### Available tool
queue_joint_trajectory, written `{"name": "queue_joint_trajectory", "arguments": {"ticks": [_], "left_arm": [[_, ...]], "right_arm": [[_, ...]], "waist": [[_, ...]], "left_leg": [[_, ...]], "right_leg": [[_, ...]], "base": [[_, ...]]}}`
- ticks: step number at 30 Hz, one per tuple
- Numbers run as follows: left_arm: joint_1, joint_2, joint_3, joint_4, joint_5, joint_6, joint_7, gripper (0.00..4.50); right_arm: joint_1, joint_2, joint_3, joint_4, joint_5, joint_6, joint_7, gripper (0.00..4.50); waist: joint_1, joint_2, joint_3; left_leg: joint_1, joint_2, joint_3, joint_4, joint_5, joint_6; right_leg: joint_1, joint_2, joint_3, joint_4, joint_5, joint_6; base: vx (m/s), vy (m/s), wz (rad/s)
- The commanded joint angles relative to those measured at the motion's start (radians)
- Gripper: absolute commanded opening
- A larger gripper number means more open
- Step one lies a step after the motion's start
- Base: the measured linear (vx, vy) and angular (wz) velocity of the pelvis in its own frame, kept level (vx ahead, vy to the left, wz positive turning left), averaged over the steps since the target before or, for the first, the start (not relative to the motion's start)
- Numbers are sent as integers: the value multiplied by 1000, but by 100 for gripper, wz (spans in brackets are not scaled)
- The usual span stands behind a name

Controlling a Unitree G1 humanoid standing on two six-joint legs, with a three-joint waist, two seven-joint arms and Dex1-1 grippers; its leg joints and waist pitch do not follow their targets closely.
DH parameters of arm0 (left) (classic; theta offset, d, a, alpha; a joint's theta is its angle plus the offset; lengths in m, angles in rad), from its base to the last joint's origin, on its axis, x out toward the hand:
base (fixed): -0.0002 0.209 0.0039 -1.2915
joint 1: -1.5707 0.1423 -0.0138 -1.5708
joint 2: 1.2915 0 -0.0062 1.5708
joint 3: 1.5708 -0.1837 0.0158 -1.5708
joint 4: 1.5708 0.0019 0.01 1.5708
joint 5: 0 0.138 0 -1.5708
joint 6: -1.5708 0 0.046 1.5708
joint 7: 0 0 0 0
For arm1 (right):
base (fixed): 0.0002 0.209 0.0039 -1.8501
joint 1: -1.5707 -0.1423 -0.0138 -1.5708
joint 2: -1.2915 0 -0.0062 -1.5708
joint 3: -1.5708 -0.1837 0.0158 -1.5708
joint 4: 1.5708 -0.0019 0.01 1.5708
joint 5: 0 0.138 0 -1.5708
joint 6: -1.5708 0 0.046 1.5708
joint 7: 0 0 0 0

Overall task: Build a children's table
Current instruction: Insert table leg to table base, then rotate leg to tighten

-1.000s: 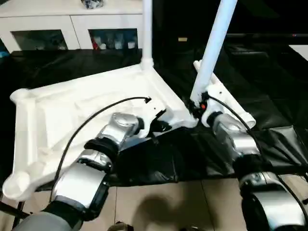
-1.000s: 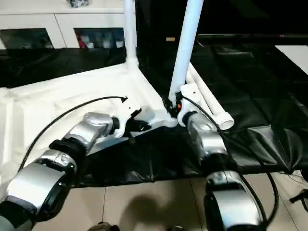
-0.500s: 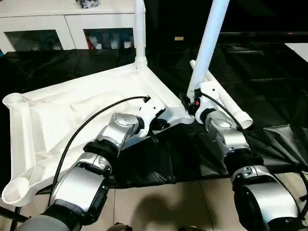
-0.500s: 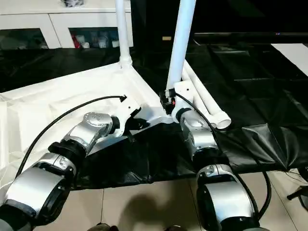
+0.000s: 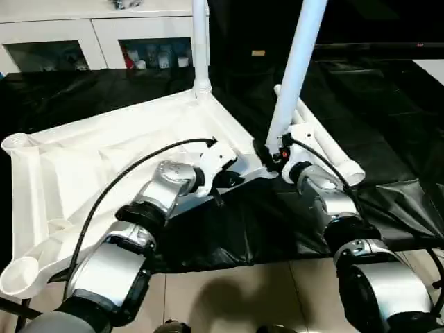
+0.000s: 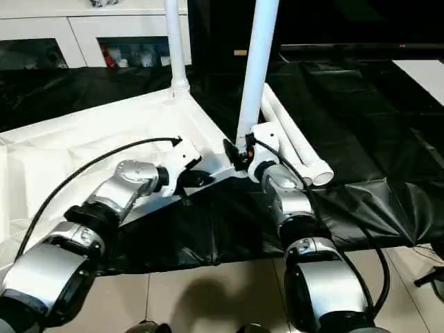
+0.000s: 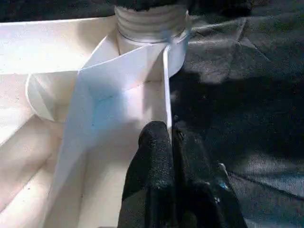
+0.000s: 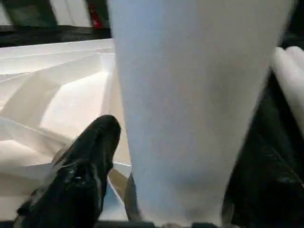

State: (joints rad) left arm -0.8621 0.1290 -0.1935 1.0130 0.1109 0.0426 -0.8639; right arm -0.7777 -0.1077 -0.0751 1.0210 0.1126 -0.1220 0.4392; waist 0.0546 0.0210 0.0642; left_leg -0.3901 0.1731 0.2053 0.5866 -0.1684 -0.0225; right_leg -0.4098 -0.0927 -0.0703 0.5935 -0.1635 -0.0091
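Observation:
The children's table top (image 5: 104, 159) lies upside down on black cloth, ribs facing up. One white leg (image 5: 201, 48) stands upright in the far corner socket. A second leg (image 5: 295, 76) rises from the near right corner socket, leaning slightly right. My left gripper (image 7: 170, 130) is shut on the thin rim of the table top just beside that socket. My right gripper (image 6: 239, 154) stands open around the base of the second leg (image 8: 190, 95), with one black finger (image 8: 90, 161) apart from the leg.
Two loose white legs (image 5: 326, 149) lie side by side on the black cloth (image 5: 388, 118) to the right of the top. A white glass-door cabinet (image 5: 90, 35) stands behind. Tiled floor (image 5: 236, 291) shows below the near edge.
The right gripper's fingers have spread apart off the base of the near leg. The left gripper keeps its hold on the rim. The view has shifted slightly.

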Motion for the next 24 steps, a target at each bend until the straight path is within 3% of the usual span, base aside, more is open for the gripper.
{"name": "queue_joint_trajectory", "arguments": {"ticks": [1,7,8,11,17,21,24], "left_arm": [[-11,-7,7,-70,-32,-61,-42,0],[-3,27,1,-65,-58,-92,-168,0],[-3,32,1,-65,-63,-96,-196,0],[-2,40,-3,-63,-65,-106,-235,0],[7,74,-23,-56,-67,-154,-392,0],[7,86,-34,-49,-70,-171,-452,0],[10,90,-40,-48,-68,-180,-479,0]], "right_arm": [[14,7,28,4,-9,8,41,381],[50,-68,75,-48,-27,-11,215,393],[56,-83,82,-56,-30,-12,253,393],[64,-101,88,-68,-29,-7,303,393],[120,-178,133,-187,23,74,570,393],[138,-212,159,-226,34,100,683,393],[146,-224,169,-243,34,117,727,378]], "waist": [[8,-10,-79],[28,-7,-83],[37,-2,-86],[40,-5,-84],[52,-4,-85],[61,-3,-84],[63,-2,-82]], "left_leg": [[21,59,-27,-65,-198,84],[20,62,-22,-57,-159,112],[20,64,-22,-53,-148,116],[16,62,-21,-51,-148,120],[17,65,-23,-50,-151,137],[24,68,-23,-52,-181,113],[22,68,-25,-54,-198,95]], "right_leg": [[53,-70,44,-61,-149,-281],[53,-68,41,-49,-79,-302],[52,-67,40,-44,-56,-307],[52,-68,40,-44,-47,-313],[54,-67,40,-43,-48,-311],[47,-69,41,-47,-96,-310],[48,-69,41,-48,-121,-306]], "base": [[0,0,0],[0,0,0],[0,0,0],[0,0,0],[0,0,0],[0,0,0],[0,0,0]]}}
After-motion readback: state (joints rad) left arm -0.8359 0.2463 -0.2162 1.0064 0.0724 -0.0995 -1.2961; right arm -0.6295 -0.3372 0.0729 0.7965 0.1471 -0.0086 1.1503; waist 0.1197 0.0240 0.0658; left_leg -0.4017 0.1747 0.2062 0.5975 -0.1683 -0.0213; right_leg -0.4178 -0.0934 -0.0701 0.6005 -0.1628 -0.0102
